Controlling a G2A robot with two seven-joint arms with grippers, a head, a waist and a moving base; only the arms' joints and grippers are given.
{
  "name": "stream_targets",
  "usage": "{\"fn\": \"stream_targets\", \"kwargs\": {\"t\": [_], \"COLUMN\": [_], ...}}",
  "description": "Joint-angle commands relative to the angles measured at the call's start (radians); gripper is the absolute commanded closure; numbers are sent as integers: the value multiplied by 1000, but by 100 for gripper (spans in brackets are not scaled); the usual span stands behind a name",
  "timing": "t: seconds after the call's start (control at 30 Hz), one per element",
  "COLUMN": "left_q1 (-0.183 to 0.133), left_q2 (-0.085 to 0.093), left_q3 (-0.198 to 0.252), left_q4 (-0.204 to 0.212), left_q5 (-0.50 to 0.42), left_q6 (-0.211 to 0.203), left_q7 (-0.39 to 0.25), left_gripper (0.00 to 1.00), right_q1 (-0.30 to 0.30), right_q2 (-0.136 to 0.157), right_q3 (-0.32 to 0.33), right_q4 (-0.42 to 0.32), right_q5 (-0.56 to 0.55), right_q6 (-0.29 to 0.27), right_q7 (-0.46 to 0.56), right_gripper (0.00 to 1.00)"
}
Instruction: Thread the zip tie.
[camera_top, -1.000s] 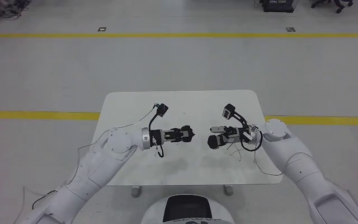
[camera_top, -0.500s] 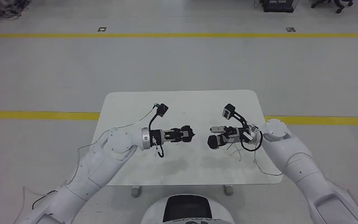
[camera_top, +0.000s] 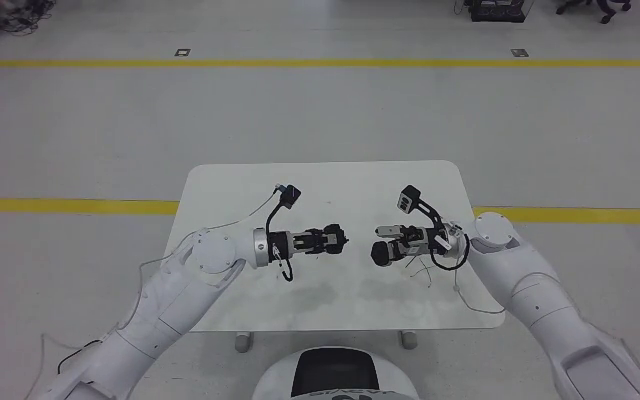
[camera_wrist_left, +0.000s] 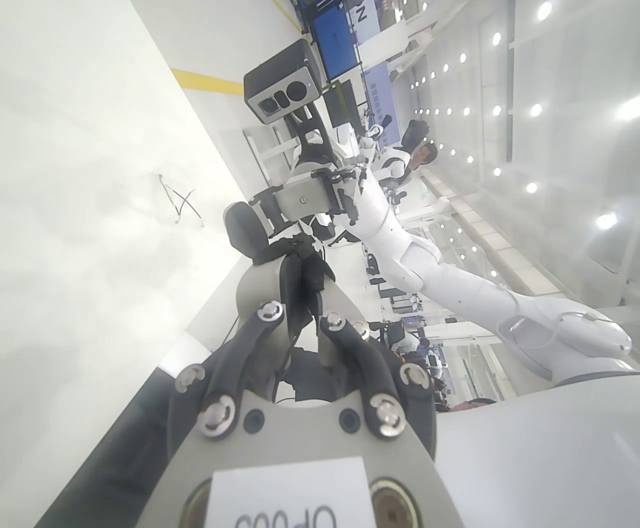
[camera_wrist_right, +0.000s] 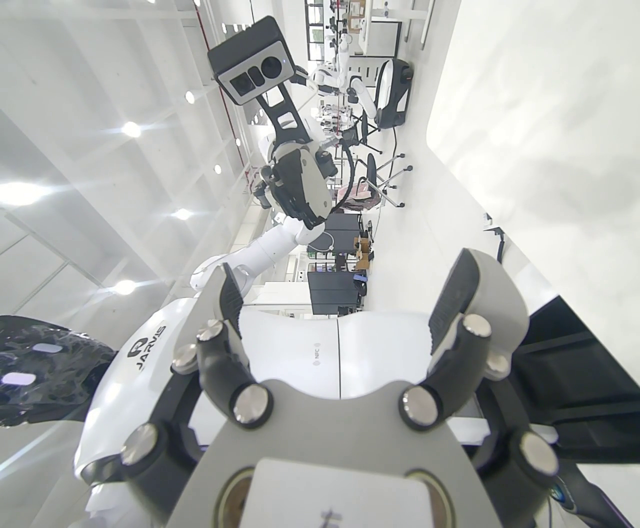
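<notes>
Both arms level over table (camera_top: 300, 185); right jaws apart.

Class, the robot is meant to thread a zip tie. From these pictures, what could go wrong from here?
1. The right gripper has its jaws wide open and empty, while thin black ties lie on the table; such strands may slip a pinch.
2. The left gripper has its jaws shut, but whether they hold a tie cannot be seen; threading might start empty.
3. The grippers face each other closely and could collide.
</notes>
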Motion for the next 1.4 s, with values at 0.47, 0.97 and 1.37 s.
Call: {"fn": "stream_targets", "kwargs": {"t": [0.47, 0.97, 1.37], "left_q1": [0, 0, 0], "left_q2": [0, 0, 0], "left_q3": [0, 0, 0], "left_q4": [0, 0, 0], "left_q5": [0, 0, 0], "left_q6": [0, 0, 0], "left_q7": [0, 0, 0], "left_gripper": [100, 100, 100], "right_q1": [-92, -112, -108], "right_q2": [83, 90, 104], "right_q3": [107, 111, 129], "right_q4": [-324, -377, -356], "right_q5": [-584, -638, -781], "right_q6": [426, 471, 424], "right_q7": [-334, -351, -368], "right_gripper": [0, 0, 0]}}
